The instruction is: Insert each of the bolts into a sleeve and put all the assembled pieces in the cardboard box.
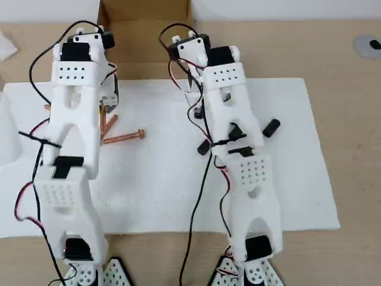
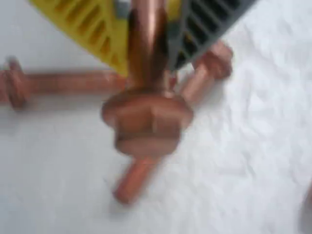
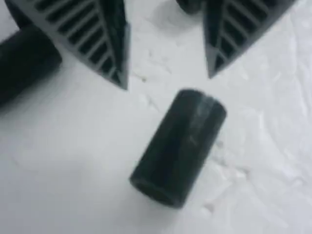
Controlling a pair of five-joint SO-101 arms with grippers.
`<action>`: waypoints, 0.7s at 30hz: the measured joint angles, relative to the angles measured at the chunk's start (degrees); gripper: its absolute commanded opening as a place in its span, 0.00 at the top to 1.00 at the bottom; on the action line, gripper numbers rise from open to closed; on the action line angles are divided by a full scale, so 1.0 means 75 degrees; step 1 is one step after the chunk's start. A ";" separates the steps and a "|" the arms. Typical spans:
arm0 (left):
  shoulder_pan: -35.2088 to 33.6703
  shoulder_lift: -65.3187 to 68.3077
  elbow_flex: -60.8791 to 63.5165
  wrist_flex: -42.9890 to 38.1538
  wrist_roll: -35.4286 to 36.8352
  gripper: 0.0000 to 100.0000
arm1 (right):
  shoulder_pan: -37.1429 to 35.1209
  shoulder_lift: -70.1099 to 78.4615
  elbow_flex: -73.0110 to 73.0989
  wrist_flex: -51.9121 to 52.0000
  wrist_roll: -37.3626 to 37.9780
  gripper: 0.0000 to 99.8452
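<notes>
Pinching a copper hex-flanged bolt [image 2: 146, 117], the left hand [image 2: 147, 68] hangs.

Copper bolt [image 2: 146, 122]; black sleeve [image 3: 178, 146]

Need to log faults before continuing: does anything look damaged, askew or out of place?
Nothing looks damaged or spilled. The loose bolts lie crossed on the foam beneath the bolt held in the left gripper, and a sleeve lies on its side near the open right gripper, as expected mid-task.
</notes>
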 measured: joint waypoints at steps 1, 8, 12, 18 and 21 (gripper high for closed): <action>0.0059 -0.0352 0.0293 -0.0023 0.0094 0.99 | 0.0000 0.0082 -0.0164 0.0035 0.0000 0.87; 0.0305 -0.3282 0.3599 -0.1313 0.0352 0.99 | 0.0012 0.0293 -0.0481 0.0070 -0.0012 0.87; 0.0305 -0.4935 0.5978 -0.2450 0.0352 0.99 | 0.0012 0.0352 -0.0481 0.0070 -0.0012 0.87; -0.0270 -0.6588 0.8697 -0.4021 0.0352 0.99 | 0.0012 0.0352 -0.0481 0.0070 -0.0328 0.87; -0.0410 -0.7103 0.9307 -0.4302 0.0352 0.99 | 0.0012 0.0598 -0.0563 0.0070 -0.0785 0.87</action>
